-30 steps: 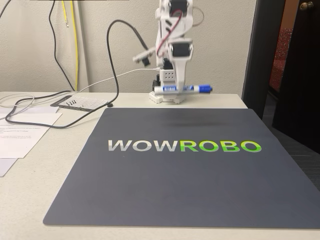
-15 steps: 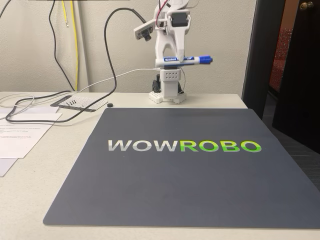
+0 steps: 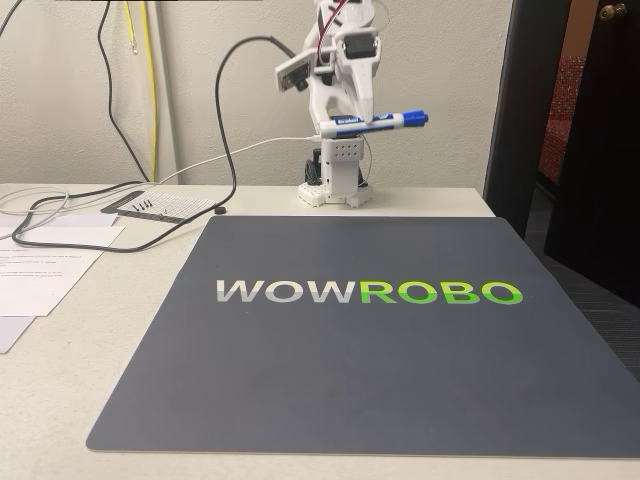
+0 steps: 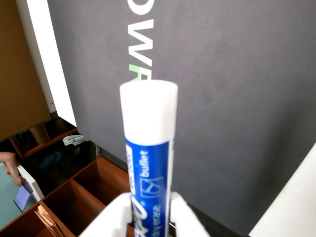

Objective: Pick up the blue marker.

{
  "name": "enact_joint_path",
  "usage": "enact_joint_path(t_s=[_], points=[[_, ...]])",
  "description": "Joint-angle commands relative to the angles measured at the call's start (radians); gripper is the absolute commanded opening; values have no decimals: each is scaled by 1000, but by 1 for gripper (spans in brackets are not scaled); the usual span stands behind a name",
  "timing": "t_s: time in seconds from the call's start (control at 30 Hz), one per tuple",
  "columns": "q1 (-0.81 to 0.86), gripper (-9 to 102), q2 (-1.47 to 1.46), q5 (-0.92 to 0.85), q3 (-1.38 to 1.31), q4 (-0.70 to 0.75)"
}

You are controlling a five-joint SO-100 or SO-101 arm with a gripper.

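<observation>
Clearly the blue marker (image 3: 372,121) is off the table, held aloft near the wall, well above the dark mat (image 3: 370,400), lying almost level with its blue cap pointing right in the fixed view. In the wrist view the blue marker (image 4: 148,148) rises from between two white fingers (image 4: 114,217) that press its labelled barrel on either side, so the gripper (image 3: 338,124) is clamped on the barrel, toward the end away from the cap. I judge it a light, rigid thing: a smooth plastic cylinder with a flat white end, glossy enough to slip or pivot if held loosely. With the cap end overhanging, a hold nearer the middle would balance better. The mat looks matte and slightly textured, printed with grey and green lettering (image 3: 369,292). Black cables (image 3: 225,130) loop beside the white plastic arm, and papers (image 3: 40,270) lie at left.
</observation>
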Motion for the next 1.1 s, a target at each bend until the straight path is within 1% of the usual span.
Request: enact_joint_path(t_s=[0.0,0.17,0.57,1.07], points=[[2,0,72,-3,78,-35],[11,0,144,-9,149,-60],[31,0,153,-9,160,-38],[43,0,158,-2,155,-52]])
